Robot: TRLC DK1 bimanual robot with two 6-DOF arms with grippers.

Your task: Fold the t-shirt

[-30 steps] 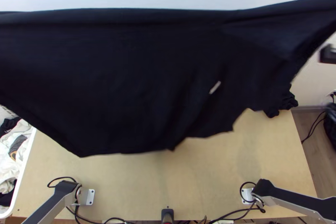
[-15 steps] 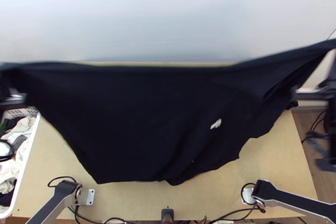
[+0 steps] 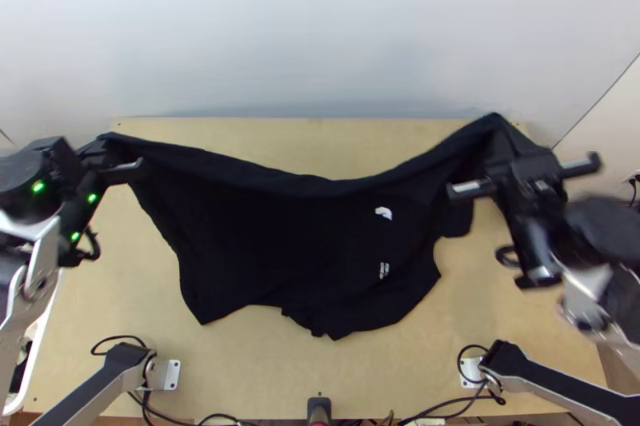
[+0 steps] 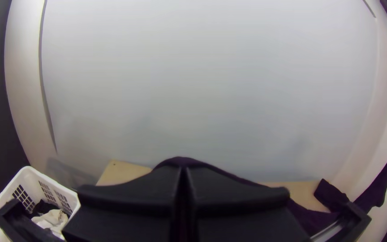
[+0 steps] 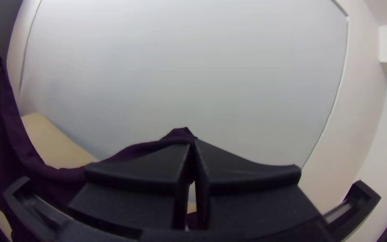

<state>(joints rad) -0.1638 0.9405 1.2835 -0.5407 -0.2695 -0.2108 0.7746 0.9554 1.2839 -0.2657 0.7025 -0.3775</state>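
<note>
Because both hands hold it up, one t-shirt (image 3: pixel 280 242), black, is entered as slung between them, its top edge sagging in the middle and its lower part spread below them, apparently on or just over the table (image 3: pixel 264 370).

Left hand (image 4: pixel 183 170): fingers pressed together, pinching one upper corner of the cloth.

Right hand (image 5: pixel 193 142): fingers drawn together at the tips on the opposite corner, a narrow slit between them farther back; the cloth crests just beyond the tips.

White print (image 3: pixel 384 213): small, on the cloth between the hands, nearer the right one.

Laundry basket (image 4: pixel 32 172): white, openwork, beside the left hand, garments within.

Handling, as judged: light, limp, not fragile; drapes readily, creases and bunches at the free edge nearest the arms' bases. The two corners in hand are sound places to hold, being far apart; a modest, even pull should straighten the sag, while a hard one might slip a corner. For folding, once it lies flat, best taken by corners or edge, never mid-panel.
</note>
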